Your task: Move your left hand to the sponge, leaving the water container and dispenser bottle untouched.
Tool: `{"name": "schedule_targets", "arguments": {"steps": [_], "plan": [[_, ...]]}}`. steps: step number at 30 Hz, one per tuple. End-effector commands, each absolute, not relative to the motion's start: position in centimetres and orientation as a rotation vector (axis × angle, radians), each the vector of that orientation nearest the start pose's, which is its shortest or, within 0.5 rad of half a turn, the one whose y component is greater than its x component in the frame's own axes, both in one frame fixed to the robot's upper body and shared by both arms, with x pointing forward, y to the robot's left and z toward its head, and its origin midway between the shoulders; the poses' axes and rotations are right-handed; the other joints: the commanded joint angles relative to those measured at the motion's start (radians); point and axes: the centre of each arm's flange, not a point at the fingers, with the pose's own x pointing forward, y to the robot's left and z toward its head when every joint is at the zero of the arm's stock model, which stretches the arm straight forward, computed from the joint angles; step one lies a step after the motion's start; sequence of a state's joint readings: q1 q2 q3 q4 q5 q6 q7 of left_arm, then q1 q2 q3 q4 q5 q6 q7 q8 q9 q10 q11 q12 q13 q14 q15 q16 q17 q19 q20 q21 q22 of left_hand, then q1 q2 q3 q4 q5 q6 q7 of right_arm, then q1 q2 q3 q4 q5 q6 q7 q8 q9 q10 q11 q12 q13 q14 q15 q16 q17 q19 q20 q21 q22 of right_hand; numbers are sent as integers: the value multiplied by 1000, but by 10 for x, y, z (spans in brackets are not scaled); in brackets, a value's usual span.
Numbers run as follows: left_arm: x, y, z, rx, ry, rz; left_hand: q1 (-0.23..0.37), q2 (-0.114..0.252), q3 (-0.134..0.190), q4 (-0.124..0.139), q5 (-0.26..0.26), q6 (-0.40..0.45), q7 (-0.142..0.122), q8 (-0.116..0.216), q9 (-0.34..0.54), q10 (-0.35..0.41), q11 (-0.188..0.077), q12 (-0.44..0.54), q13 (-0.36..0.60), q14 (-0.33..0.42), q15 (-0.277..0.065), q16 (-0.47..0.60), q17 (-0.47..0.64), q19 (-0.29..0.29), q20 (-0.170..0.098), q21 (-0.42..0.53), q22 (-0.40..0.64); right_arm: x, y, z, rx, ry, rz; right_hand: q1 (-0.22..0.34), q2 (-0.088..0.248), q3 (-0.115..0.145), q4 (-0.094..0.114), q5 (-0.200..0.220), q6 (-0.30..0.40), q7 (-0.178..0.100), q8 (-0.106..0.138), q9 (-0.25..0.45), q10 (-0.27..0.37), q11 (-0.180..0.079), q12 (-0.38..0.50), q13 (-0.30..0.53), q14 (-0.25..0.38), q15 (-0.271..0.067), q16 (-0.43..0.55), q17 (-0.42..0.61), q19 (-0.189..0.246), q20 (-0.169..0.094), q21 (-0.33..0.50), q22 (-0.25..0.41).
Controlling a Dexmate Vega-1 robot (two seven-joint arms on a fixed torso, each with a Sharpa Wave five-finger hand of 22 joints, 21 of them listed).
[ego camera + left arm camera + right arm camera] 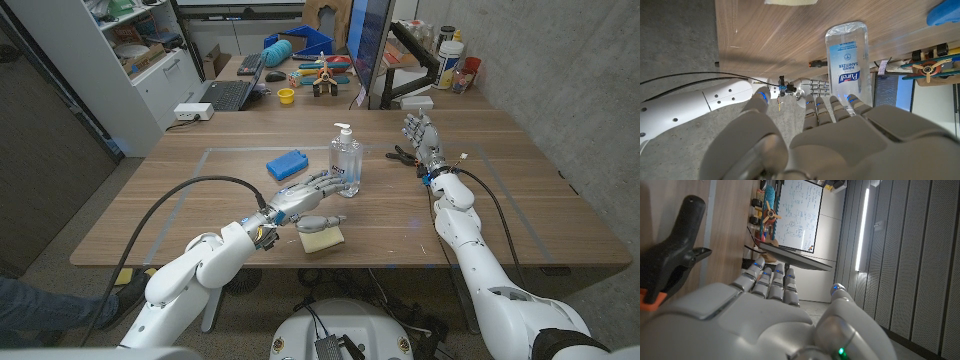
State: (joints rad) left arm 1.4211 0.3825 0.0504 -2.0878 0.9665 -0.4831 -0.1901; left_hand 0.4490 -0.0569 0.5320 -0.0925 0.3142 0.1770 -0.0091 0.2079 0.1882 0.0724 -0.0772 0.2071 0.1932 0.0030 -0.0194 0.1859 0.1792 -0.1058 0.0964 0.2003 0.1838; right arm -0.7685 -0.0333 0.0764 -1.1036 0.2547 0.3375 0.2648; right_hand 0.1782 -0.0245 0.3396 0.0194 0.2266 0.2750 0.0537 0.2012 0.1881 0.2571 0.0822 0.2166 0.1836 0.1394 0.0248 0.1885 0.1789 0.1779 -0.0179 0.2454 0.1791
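The pale yellow sponge lies near the table's front edge; one corner of it shows in the left wrist view. My left hand hovers just behind it with fingers spread and nothing held, and the thumb is over the sponge's far edge. Its fingertips come close to the clear Purell dispenser bottle, which stands upright. A flat blue container lies left of the bottle. My right hand stands at the far right with its fingers apart and holds nothing.
A black spring clamp with an orange tip lies beside my right hand. Behind the table are a laptop, toys, a monitor and a shelf. My right arm shows in the left wrist view.
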Motion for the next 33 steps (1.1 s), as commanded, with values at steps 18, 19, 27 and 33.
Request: {"name": "schedule_targets", "arguments": {"steps": [18,19,27,33], "plan": [[464,158,-97,1530,-890,-264,16,0,3,-9,1,14,-9,6,6,4,-6,4,2,3,-4,5,5,1,2,8,2,679,-265,-5,178,-714,173,-5,6,2,-10,5,7,0,-5,2,12,0,1,3,17,1,1,4,14,-4,-6,2],[464,158,-98,1527,-888,-266,17,0,3,-9,1,14,-10,7,6,4,-6,5,2,3,-4,5,5,1,2,8,2,679,-265,-5,178,-715,172,-5,6,2,-10,5,8,0,-4,2,12,0,1,3,17,1,1,4,15,-5,-6,2],[471,155,-105,1527,-866,-288,18,0,2,-9,1,16,-10,7,6,6,-12,5,2,3,-3,5,5,1,1,8,2,678,-266,-4,176,-717,168,-5,7,1,-11,5,8,0,-5,2,14,-1,1,3,20,1,1,4,17,-7,-7,3],[473,154,-111,1528,-846,-300,19,0,2,-9,1,18,-9,7,6,7,-9,5,2,4,-3,5,5,1,1,8,2,678,-266,-3,175,-716,168,-5,8,1,-12,5,9,-1,-4,2,14,-1,1,3,19,1,1,4,17,-6,-9,3]]}}
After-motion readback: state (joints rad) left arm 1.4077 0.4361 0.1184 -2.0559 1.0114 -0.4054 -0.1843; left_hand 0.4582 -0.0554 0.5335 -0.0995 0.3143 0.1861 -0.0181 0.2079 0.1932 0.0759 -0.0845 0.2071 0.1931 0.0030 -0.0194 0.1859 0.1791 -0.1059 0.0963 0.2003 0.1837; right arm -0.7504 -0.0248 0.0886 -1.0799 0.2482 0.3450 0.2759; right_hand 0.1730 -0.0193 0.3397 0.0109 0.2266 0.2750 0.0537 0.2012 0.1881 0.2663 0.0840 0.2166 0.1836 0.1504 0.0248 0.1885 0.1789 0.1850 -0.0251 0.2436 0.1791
